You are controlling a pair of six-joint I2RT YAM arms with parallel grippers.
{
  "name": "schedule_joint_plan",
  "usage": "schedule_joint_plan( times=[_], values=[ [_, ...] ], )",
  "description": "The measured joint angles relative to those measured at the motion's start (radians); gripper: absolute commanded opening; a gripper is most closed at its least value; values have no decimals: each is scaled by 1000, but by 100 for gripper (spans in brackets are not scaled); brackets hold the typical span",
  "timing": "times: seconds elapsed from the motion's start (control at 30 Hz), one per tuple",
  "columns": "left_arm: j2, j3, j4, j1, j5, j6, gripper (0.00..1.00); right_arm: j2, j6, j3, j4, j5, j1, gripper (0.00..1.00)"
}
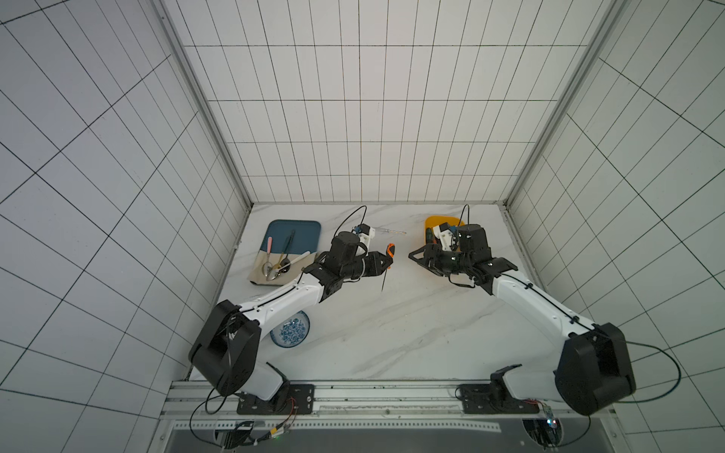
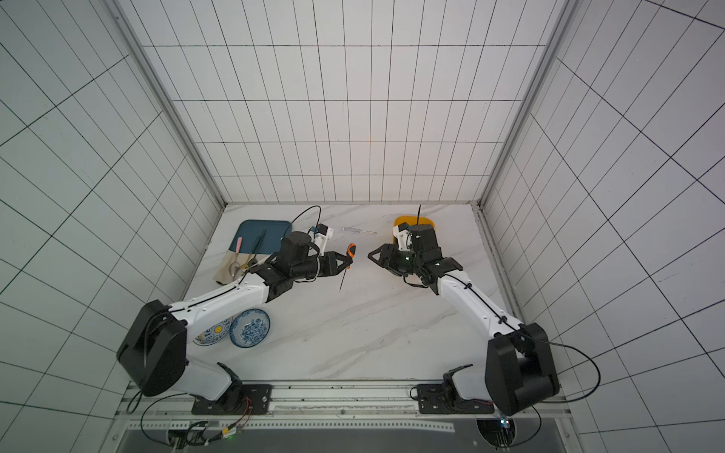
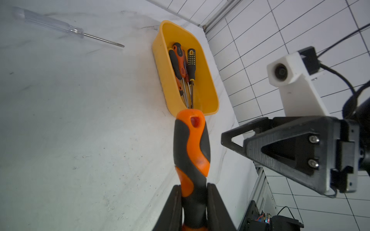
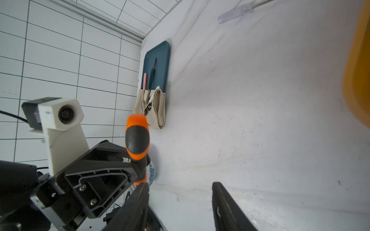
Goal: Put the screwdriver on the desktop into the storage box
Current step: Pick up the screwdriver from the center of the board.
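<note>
blue tray (image 1: 310,231) with cutlery (image 1: 280,259) sits at the far left and plays no part in the task. next, your left gripper (image 1: 387,259) is pinched tight on the lower handle of the orange-and-black screwdriver (image 3: 192,144). the tool hangs in the air above the desktop (image 1: 392,333), shaft pointing down. a clear-handled screwdriver (image 1: 388,231) lies on the desktop beyond it, not yet collected. further right, your right gripper (image 4: 180,186) faces the raised handle with its jaws spread and nothing between them. the yellow storage box (image 3: 207,80) stands at the far right, behind that arm, with three screwdrivers (image 3: 183,66) inside.

step in hand, as judged: transfer of the lifted tool towards the box, probably by hand-over. the next move calls for the following. bring the free upper handle between the right jaws, close them fully, and only then release the left grip. keep the shaft clear of the opposite fingers.
</note>
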Motion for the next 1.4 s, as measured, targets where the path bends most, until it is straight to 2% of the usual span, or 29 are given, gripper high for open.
schedule_joint_plan(
  times=[0.43, 0.53, 0.7, 1.07, 1.2, 1.4],
  values=[
    [-21, -70, 137, -60, 4, -36, 0, 47, 83, 6, 154, -88, 63, 53],
    [-27, -71, 147, -64, 4, -39, 0, 49, 92, 6, 166, -95, 69, 49],
    [-29, -71, 160, -64, 5, -39, 0, 50, 102, 6, 183, -108, 69, 39],
    [-31, -81, 174, -64, 4, -43, 0, 60, 106, 6, 204, -125, 69, 40],
    [-34, -82, 175, -64, 4, -45, 0, 60, 117, 6, 209, -131, 69, 46],
    [-36, -89, 179, -64, 5, -46, 0, 60, 125, 5, 213, -136, 69, 38]
  ],
)
